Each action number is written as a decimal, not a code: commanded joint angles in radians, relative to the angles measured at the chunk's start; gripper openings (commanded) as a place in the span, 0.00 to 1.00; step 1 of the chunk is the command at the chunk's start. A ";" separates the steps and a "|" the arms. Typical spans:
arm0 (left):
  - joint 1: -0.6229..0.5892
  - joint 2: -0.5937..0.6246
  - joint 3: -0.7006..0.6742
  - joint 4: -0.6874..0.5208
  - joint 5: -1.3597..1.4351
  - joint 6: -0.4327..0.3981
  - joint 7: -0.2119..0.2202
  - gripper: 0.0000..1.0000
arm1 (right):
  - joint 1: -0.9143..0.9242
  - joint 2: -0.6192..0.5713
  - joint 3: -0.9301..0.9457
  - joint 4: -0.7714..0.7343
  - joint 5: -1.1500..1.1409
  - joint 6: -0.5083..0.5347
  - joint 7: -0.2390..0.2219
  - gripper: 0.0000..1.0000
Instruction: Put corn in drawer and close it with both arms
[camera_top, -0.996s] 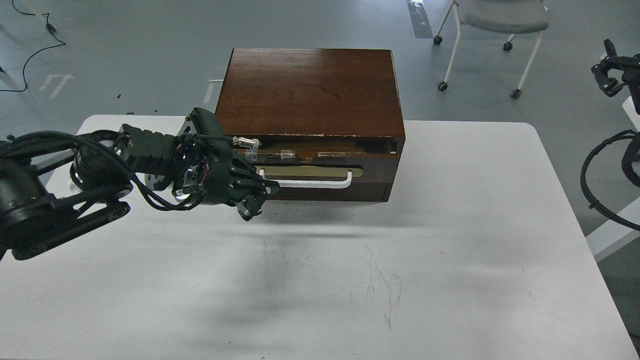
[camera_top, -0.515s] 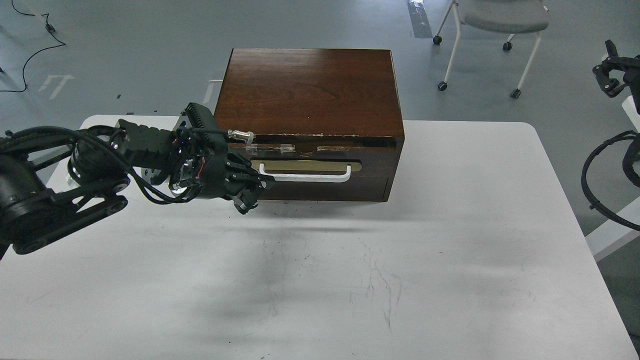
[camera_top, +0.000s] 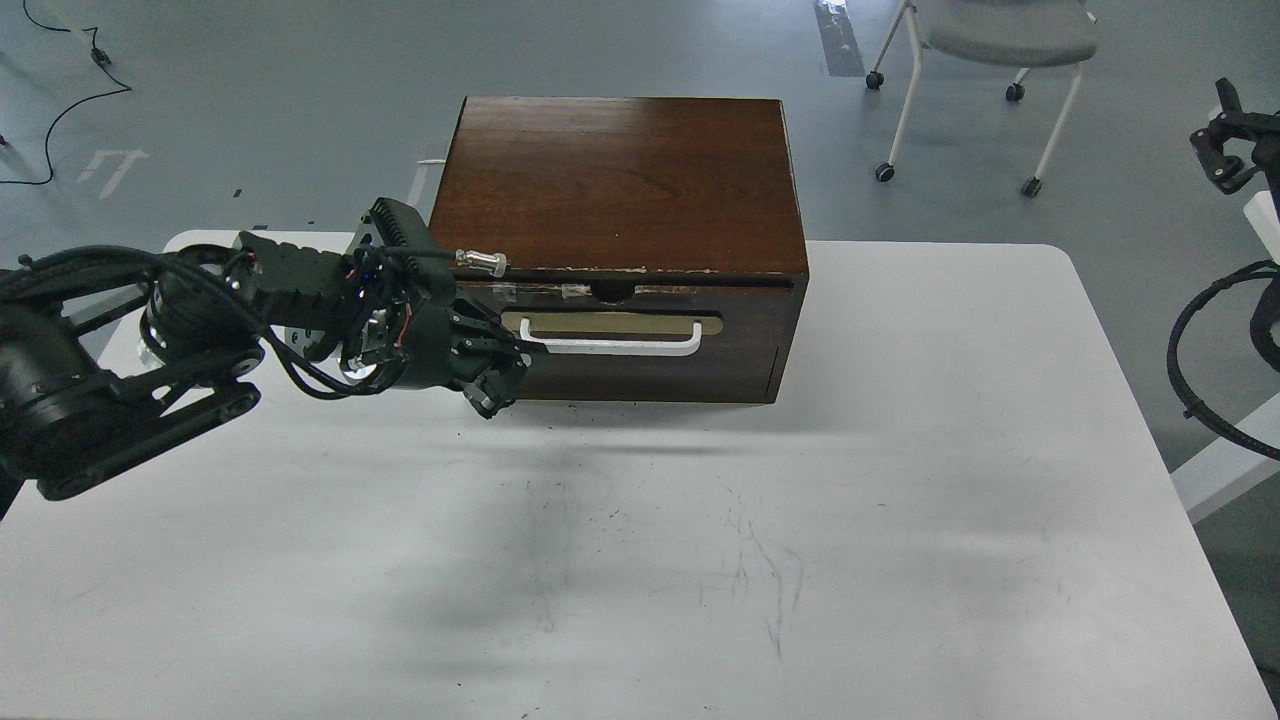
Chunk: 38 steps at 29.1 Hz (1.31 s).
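Note:
The dark-brown drawer (camera_top: 745, 335) sits nearly pushed in, its front still slightly out from the cabinet (camera_top: 620, 180). Its white bar handle (camera_top: 610, 349) lies on a tan oval plate under the chipped, taped top edge. My left gripper (camera_top: 510, 368) is against the drawer front at the left end of the handle, fingers closed and holding nothing. The corn is out of view. My right gripper (camera_top: 1222, 140) is raised at the far right edge, well away from the cabinet, small and dark.
The cabinet stands at the back middle of the white table (camera_top: 700, 560). A plain dark panel (camera_top: 650, 385) runs below the drawer. A wheeled grey chair (camera_top: 1000, 40) stands on the floor behind. Black cables (camera_top: 1200, 350) hang at the right edge.
The drawer has gone from partly open, with pale wood showing, to nearly pushed in. My left gripper moved back with the drawer front. The right arm barely moved.

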 joint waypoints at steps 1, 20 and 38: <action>0.000 -0.002 0.000 0.003 0.000 0.001 0.000 0.00 | 0.000 0.000 0.000 0.000 0.001 0.001 0.000 1.00; 0.002 -0.005 -0.003 0.003 -0.046 0.036 -0.013 0.00 | 0.000 -0.002 0.001 -0.003 -0.001 0.001 0.000 1.00; 0.020 0.116 -0.306 0.064 -1.081 0.129 -0.194 0.39 | -0.001 -0.044 0.006 0.005 0.001 0.060 0.038 1.00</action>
